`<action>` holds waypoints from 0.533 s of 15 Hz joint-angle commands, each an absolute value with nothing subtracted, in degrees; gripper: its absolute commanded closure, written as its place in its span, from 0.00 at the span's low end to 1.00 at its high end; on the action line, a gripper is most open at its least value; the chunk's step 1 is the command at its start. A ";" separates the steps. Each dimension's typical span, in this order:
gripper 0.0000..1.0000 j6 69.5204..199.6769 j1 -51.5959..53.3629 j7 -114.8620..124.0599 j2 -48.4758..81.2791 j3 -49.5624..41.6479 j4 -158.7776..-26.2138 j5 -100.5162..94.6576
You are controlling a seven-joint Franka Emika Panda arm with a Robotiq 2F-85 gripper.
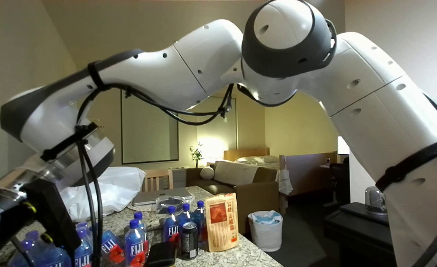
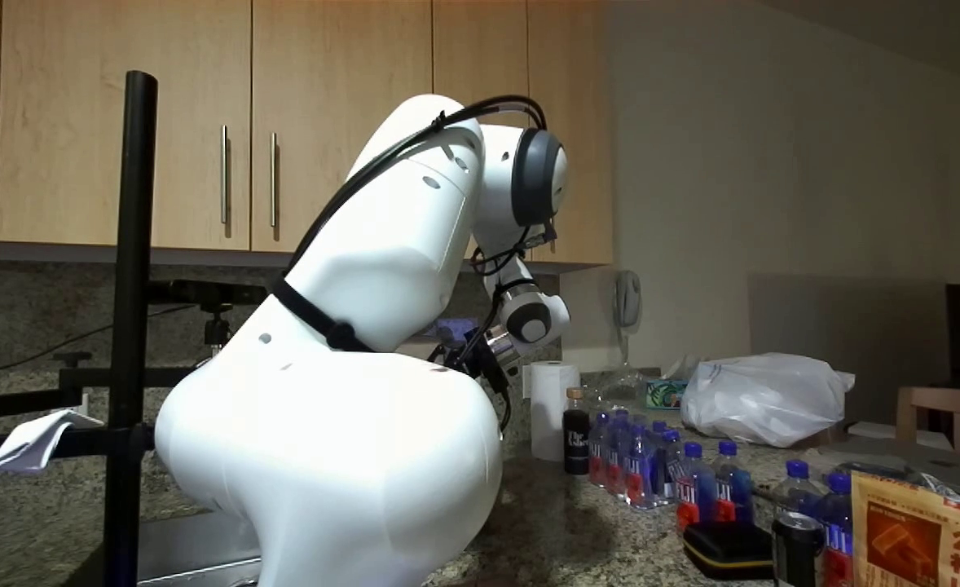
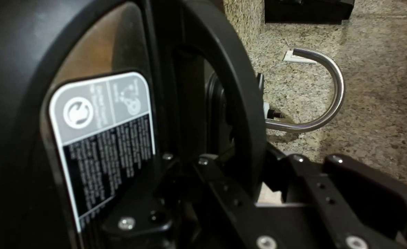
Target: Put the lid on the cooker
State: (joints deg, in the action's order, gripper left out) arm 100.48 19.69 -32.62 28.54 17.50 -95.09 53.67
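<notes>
Lid (image 3: 163,86), large, round and dark, takes up the nine o'clock half of the wrist view, tipped so that its top face turns toward the camera. On that face, between eight and nine o'clock, sits a grey-and-black label (image 3: 101,145) with small symbols and print too blurred to read. A curved black handle (image 3: 243,86) bows out from the lid toward three o'clock. The hand (image 3: 250,150) comes in from five o'clock, its two finger linkages on either side of the handle and its jaws closed on it; the pads themselves are lost in the dark.

Beyond, between two and three o'clock, a curved metal spout (image 3: 336,90) shows against a speckled stone wall (image 3: 379,103), with a white plate (image 3: 298,59) by its tip at two o'clock.

In an exterior view the arm (image 1: 207,52) arches across the top, its wrist end cut off by the frame at eight o'clock. Below it, from six round to eight o'clock, the surface (image 1: 248,256) carries an upright paper pouch (image 1: 222,224), a dark can (image 1: 189,241), a black case (image 1: 161,254) and blue-capped water bottles (image 1: 135,241). A white bin (image 1: 265,231) stands on the floor at five o'clock.

In an exterior view a bulging white plastic bag (image 2: 761,399) rests near four o'clock; a paper towel roll (image 2: 552,412) and a dark bottle (image 2: 575,440) stand side by side at five. Wooden cupboards (image 2: 325,98) hang at eleven.
</notes>
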 commanded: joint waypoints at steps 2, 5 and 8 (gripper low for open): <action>0.98 99.11 18.63 -29.81 27.97 18.07 -94.05 54.43; 0.98 98.99 18.36 -29.69 28.11 17.99 -93.88 54.62; 0.98 98.84 18.31 -29.32 28.33 18.04 -93.64 54.57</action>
